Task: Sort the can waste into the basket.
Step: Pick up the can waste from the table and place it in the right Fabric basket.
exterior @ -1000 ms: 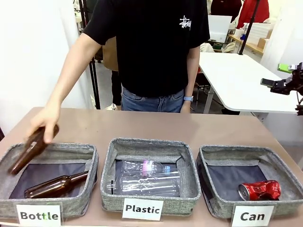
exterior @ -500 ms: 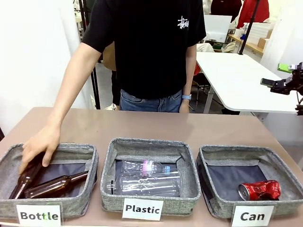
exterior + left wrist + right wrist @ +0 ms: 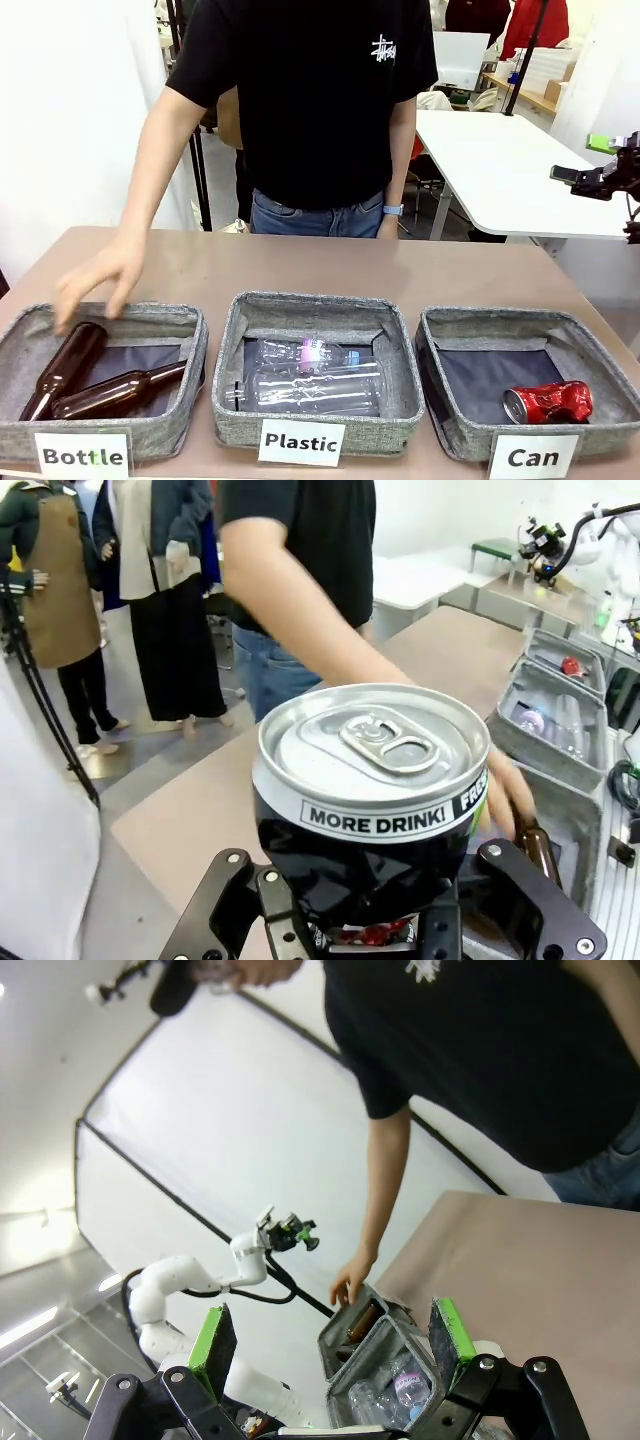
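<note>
The person's hand (image 3: 97,280) has let go of the brown bottle (image 3: 62,369) and is now lifted a little above the far wall of the "Bottle" bin (image 3: 150,440); half a second ago the hand was down on that bottle inside the bin. The bottle now lies in the bin, next to a second brown bottle (image 3: 118,392). The "Plastic" bin (image 3: 318,425) in the middle holds clear plastic bottles (image 3: 315,375). The basket (image 3: 470,440) with the label "Can" holds the red can (image 3: 548,402), which lies on its side near the front right corner. The left gripper (image 3: 372,905) is clamped on the black can (image 3: 372,800), with the silver top turned to the camera. The right gripper (image 3: 335,1345) has its green pads wide apart and holds nothing.
</note>
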Robot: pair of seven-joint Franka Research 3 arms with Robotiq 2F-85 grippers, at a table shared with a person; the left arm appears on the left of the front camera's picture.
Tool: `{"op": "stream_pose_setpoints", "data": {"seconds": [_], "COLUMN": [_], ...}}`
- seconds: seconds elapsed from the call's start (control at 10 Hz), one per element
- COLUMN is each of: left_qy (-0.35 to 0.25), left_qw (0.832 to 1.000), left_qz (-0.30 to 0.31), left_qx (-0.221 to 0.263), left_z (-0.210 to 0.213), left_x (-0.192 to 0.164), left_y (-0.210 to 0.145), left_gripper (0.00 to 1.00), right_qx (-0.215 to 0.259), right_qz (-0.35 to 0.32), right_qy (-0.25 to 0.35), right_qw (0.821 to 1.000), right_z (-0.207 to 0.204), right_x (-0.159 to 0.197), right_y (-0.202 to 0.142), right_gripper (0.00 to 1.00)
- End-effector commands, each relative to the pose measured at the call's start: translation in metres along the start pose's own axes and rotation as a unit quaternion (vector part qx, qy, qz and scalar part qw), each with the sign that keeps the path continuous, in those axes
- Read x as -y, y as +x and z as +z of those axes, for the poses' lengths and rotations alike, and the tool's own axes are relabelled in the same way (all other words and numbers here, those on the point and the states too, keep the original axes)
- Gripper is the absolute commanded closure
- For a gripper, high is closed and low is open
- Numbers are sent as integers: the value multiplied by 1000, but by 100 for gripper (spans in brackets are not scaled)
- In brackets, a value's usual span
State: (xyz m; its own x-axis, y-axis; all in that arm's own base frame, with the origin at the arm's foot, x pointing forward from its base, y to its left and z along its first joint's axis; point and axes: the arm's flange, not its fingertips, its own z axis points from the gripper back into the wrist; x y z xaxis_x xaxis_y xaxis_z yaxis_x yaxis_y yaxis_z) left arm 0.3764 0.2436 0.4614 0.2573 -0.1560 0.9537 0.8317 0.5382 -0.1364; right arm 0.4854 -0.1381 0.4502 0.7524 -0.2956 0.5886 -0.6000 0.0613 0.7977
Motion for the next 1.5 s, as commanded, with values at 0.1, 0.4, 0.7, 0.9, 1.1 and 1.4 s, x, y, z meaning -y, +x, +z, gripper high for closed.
{"op": "stream_pose_setpoints", "data": {"seconds": [0.1,0.4,0.7,0.9,1.1,1.4], "left_qy": [-7,-58,-129,-160,-112,-91], "left_qw": [1000,996,987,980,980,979], "left_qz": [13,58,90,108,153,168], "left_qx": [-3,39,-18,-57,-59,-72], "left_z": [0,-58,-194,-287,-346,-349], "left_x": [2,-6,10,45,76,67], "left_y": [-1,14,42,56,65,54], "left_gripper": [100,100,100,100,100,100], "right_qx": [-4,-4,-4,-4,-4,-4], "right_qz": [5,5,5,5,5,5], "right_qy": [4,4,4,4,4,4], "right_qw": [1000,1000,1000,1000,1000,1000], "right_z": [1,1,1,1,1,1], "right_x": [-2,-2,-2,-2,-2,-2], "right_y": [0,0,0,0,0,0], "right_gripper": [0,0,0,0,0,0]}}
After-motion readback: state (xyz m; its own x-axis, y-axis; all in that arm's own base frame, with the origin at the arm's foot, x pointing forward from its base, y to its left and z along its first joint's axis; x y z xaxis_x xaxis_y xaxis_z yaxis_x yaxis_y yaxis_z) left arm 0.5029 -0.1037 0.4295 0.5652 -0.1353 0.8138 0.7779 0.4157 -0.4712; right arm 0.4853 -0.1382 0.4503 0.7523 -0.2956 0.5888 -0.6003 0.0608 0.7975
